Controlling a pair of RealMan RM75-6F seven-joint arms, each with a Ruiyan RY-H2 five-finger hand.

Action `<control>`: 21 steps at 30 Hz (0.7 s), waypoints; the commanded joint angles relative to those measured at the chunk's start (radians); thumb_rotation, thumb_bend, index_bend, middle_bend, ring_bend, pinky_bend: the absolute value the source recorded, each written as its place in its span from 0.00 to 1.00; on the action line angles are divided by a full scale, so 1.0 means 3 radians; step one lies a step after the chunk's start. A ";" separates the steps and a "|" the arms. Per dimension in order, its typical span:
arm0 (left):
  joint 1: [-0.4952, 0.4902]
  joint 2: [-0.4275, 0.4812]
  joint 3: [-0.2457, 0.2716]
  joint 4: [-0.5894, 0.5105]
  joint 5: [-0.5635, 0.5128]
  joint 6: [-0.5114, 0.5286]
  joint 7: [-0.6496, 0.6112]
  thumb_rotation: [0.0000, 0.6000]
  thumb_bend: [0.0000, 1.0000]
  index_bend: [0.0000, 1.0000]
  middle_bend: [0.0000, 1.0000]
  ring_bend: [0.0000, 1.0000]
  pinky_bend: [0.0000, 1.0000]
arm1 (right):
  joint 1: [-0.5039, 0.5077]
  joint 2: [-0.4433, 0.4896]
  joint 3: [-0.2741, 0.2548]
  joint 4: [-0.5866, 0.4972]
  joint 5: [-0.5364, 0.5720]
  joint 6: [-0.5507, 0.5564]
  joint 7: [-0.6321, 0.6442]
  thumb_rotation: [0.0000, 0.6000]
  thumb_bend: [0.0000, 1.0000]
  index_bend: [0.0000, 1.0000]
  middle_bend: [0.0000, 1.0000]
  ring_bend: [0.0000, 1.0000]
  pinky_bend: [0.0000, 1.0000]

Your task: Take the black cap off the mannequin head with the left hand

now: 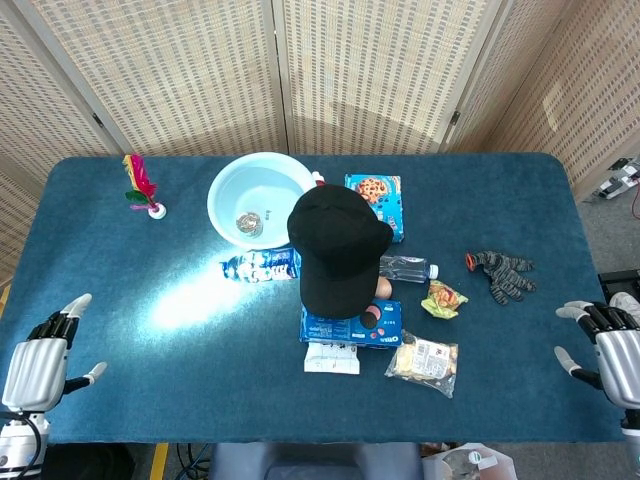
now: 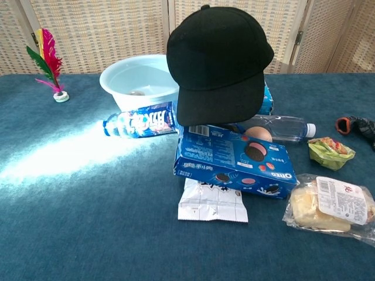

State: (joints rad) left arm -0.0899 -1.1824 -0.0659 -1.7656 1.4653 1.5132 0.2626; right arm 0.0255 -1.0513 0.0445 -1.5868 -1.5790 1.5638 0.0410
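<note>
The black cap (image 1: 336,246) (image 2: 218,61) sits on the mannequin head, brim pointing toward me; only a bit of skin-coloured head (image 1: 383,288) (image 2: 258,133) shows under the brim. My left hand (image 1: 42,348) hovers above the near left table edge, fingers spread, holding nothing, far from the cap. My right hand (image 1: 605,340) hovers above the near right edge, also spread and empty. Neither hand appears in the chest view.
A light blue bowl (image 1: 232,182), a blue-labelled bottle (image 1: 258,266), a clear bottle (image 1: 407,268), an Oreo box (image 1: 352,325), a cookie box (image 1: 375,197), snack packets (image 1: 423,361), a black glove (image 1: 503,273) and a feather shuttlecock (image 1: 145,185) surround the cap.
</note>
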 commanded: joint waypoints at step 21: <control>-0.0801 -0.0368 -0.0031 0.0586 0.0885 -0.0511 -0.0891 1.00 0.11 0.23 0.56 0.68 0.84 | -0.0066 0.0055 -0.0006 -0.0031 -0.0020 0.0106 0.0013 1.00 0.26 0.37 0.31 0.25 0.30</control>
State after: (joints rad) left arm -0.3040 -1.2671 -0.0712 -1.6179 1.7100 1.3729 0.0230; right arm 0.0058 -1.0350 0.0428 -1.5961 -1.5850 1.5956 0.0449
